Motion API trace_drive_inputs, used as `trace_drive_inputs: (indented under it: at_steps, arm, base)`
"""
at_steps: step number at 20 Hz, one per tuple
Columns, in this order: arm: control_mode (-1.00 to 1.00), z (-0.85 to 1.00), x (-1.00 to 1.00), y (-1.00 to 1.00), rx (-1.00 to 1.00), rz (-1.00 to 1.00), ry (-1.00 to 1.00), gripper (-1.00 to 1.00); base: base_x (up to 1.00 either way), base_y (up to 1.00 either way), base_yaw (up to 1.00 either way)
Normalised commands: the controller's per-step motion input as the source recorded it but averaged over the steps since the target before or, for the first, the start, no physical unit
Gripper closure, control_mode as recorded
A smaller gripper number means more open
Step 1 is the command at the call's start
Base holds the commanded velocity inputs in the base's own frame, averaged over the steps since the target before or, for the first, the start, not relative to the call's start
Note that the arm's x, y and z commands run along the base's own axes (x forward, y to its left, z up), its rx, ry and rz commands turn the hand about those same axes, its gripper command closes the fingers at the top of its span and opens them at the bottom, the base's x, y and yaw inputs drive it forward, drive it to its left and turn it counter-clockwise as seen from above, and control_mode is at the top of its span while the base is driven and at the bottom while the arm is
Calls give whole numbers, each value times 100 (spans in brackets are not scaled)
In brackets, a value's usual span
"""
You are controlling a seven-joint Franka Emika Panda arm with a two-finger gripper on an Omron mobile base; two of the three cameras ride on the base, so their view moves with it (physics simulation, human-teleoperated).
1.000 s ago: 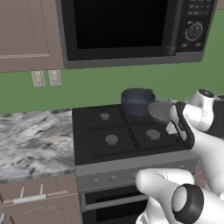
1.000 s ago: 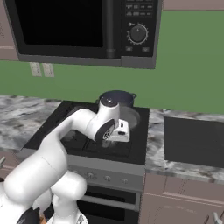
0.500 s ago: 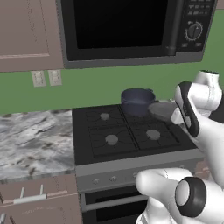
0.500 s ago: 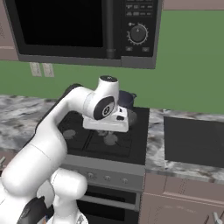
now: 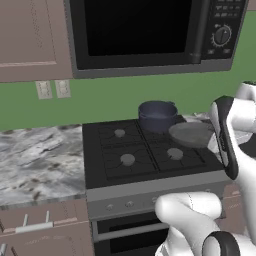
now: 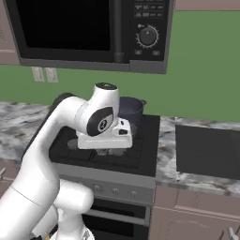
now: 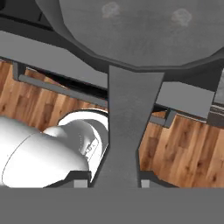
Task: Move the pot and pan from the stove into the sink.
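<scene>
My gripper is shut on the pan's long dark handle, which runs up to the grey speckled pan. In the left base view the pan hangs just above the right side of the black stove, beside my white hand. The deep blue-grey pot stands on the back right burner; from the right it shows behind my hand. The dark sink lies in the stone counter right of the stove.
A black microwave hangs low over the stove. Marbled counter extends to the left, with wall sockets above it. Wood floor and the stove's front edge show below the pan in the hand view.
My hand has risen and turned upright at the stove's right side, still holding the pan's handle; the pan has shifted slightly toward the right. The pot has not moved.
</scene>
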Motion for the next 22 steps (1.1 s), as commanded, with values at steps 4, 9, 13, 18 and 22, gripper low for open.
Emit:
trace_drive_inputs:
  at_steps: [4, 9, 13, 18, 22]
  arm:
    - [-100, 0, -59, 0, 0, 15, -28, 100]
    - [-100, 2, -48, 0, 0, 14, -38, 100]
    - [-100, 1, -23, -2, 0, 8, -25, 100]
    - [-100, 0, 0, 0, 0, 0, 0, 100]
    - [-100, 0, 0, 0, 0, 0, 0, 100]
  base:
    - [0, 0, 0]
    - [0, 0, 0]
    - [0, 0, 0]
    - [0, 0, 0]
    - [0, 0, 0]
